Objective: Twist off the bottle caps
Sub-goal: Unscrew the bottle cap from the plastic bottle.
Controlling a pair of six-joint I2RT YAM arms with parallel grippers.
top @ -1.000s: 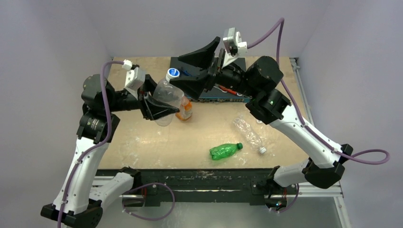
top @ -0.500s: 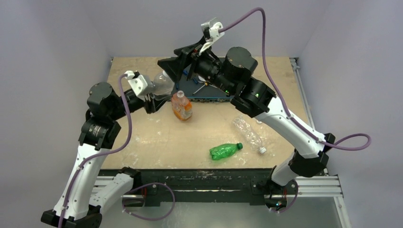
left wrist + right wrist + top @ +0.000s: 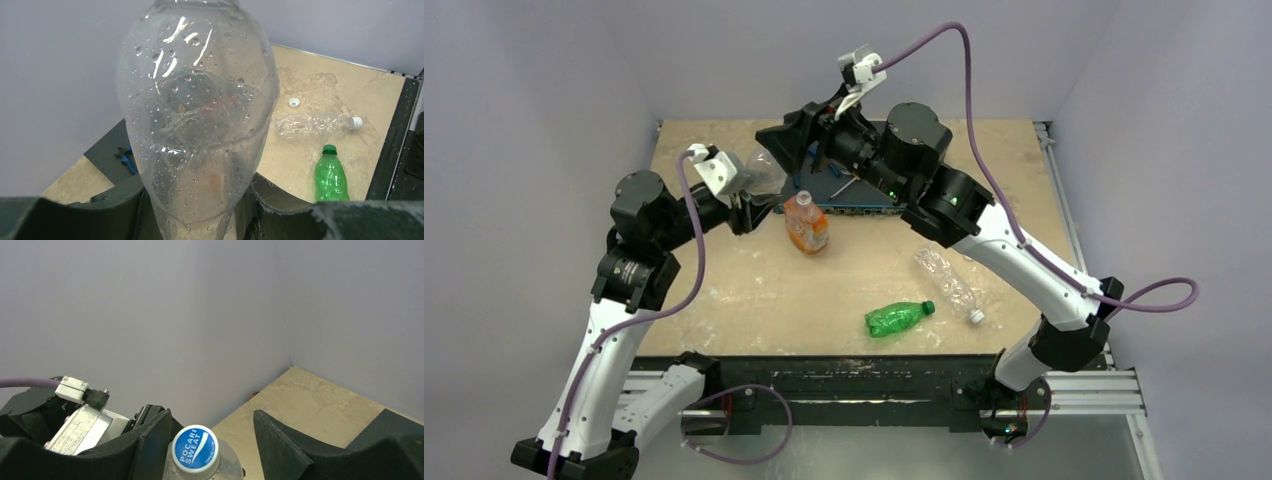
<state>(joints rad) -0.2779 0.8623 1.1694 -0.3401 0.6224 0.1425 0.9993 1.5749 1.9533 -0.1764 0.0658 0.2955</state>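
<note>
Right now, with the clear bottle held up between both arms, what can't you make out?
Right wrist: most of the clear bottle below its cap, cut off by the bottom edge.
Top external: that cap, hidden under the right gripper; whether the orange-label bottle is capped, too small.
Left wrist: the bottle's neck, cut off by the top edge; tools on the dark mat, mostly behind the bottle.

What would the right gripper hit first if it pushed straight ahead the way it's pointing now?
The blue-topped cap of the clear bottle, which sits between the fingers of the right gripper; how close, I can't judge.
</note>
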